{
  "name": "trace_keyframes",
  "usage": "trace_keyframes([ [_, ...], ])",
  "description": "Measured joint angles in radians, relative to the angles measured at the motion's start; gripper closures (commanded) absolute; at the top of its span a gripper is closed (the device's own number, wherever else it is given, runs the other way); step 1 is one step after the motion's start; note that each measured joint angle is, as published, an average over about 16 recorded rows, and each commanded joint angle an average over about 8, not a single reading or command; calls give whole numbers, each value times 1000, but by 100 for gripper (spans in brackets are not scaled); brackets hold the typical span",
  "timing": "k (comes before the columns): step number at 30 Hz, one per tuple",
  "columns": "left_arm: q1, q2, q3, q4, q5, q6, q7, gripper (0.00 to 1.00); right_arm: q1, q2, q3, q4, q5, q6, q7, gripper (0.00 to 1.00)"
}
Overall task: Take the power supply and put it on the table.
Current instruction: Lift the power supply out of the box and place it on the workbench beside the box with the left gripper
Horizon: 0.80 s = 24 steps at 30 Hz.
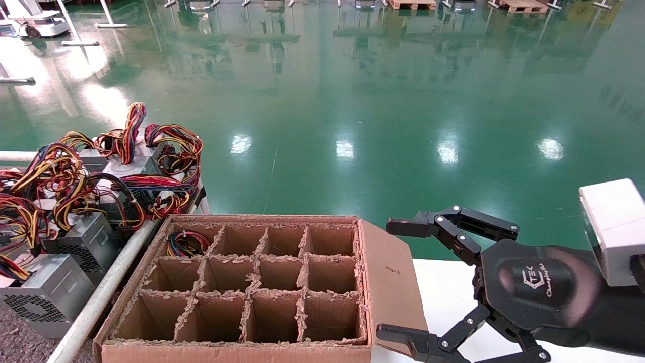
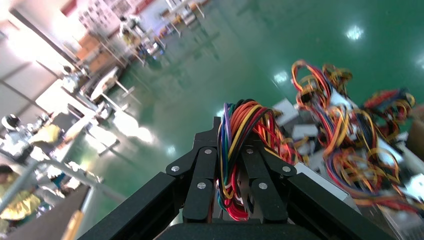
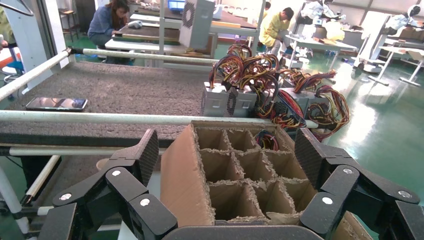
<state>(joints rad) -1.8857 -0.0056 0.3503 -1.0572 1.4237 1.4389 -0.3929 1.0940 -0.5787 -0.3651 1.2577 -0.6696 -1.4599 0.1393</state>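
Note:
In the left wrist view my left gripper (image 2: 235, 131) is shut on the red, yellow, black and blue wire bundle (image 2: 240, 145) of a power supply, whose grey body barely shows behind the fingers. That gripper is out of the head view. Several other power supplies (image 1: 75, 201) lie heaped on the grey speckled table (image 1: 15, 348) at the left, also seen as the table (image 3: 125, 90) in the right wrist view. One more wire coil (image 1: 187, 243) sits in the far-left cell of the cardboard box (image 1: 232, 353). My right gripper (image 1: 398, 278) hangs open to the right of the box, holding nothing.
A round white rail (image 1: 101, 292) separates the table from the divided box (image 3: 182, 185), which stands on a smooth white tabletop (image 1: 443, 297) with one flap open toward my right gripper (image 3: 226, 150). A phone (image 3: 56, 103) lies on the table. Green floor lies beyond.

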Motion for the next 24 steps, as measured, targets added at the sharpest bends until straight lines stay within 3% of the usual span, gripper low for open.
trace_keyframes([
  [10,64,-50,135,86,-128,-38,55,100,0,0,0,0,0,0,0,0],
  [24,233,24,373,250,-438,-167,270,100,0,0,0,0,0,0,0,0],
])
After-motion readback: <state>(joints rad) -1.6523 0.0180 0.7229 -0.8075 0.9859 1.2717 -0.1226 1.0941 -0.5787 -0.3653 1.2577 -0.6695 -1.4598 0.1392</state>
